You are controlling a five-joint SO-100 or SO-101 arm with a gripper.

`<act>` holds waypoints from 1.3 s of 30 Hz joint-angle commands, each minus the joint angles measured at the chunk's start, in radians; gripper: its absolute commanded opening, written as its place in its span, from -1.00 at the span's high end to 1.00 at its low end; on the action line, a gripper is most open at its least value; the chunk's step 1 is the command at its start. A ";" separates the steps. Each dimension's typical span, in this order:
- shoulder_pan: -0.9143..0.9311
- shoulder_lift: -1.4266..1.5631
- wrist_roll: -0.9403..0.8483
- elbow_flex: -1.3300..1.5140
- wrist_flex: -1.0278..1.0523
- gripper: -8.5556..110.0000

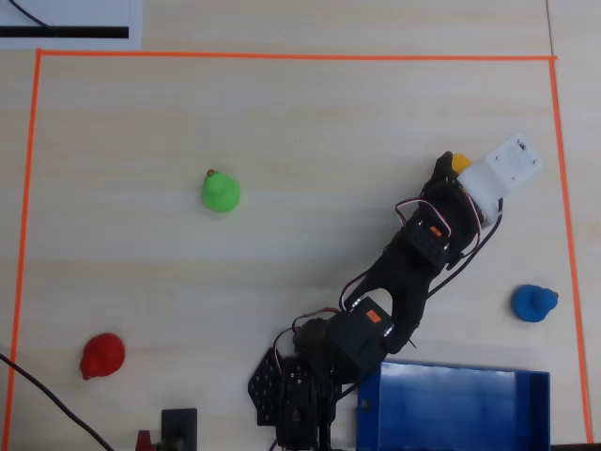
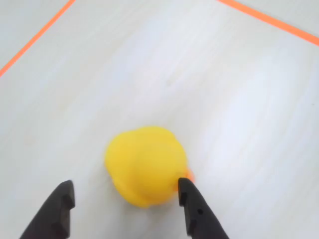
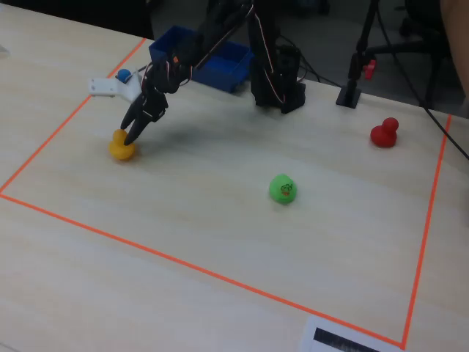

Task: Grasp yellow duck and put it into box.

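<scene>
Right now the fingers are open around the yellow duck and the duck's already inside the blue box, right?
Not quite. The fingers are open around the yellow duck, but it sits on the bare table, far from the blue box; the fixed view shows this.

In the overhead view my arm (image 1: 413,254) reaches from its base at six o'clock out toward two o'clock, where my gripper (image 1: 449,167) sits over the yellow duck (image 1: 461,162). The box (image 1: 451,409) lies at five o'clock, just beside my base. The blue duck (image 1: 533,303) rests at four o'clock, between the box and my gripper. The green duck (image 1: 221,192) sits at ten o'clock, well apart from me, and the red duck (image 1: 101,356) at eight o'clock. In the wrist view the yellow duck (image 2: 146,165) lies between my fingertips (image 2: 188,199), nearer the right one.
</scene>
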 commanded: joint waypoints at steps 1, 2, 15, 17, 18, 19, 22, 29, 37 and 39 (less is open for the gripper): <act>0.003 -0.018 -0.014 -0.028 -0.034 0.37; 0.003 -0.031 -0.017 -0.032 -0.041 0.37; 0.020 -0.193 -0.015 -0.202 -0.048 0.37; 0.021 -0.218 -0.014 -0.238 -0.035 0.37; 0.023 -0.229 -0.011 -0.255 -0.028 0.37; 0.023 -0.239 -0.008 -0.273 -0.018 0.37; 0.014 -0.278 0.008 -0.339 0.023 0.36; -0.023 -0.379 0.044 -0.518 0.074 0.36; -0.063 -0.437 0.049 -0.618 0.075 0.35; -0.071 -0.453 0.049 -0.638 0.075 0.34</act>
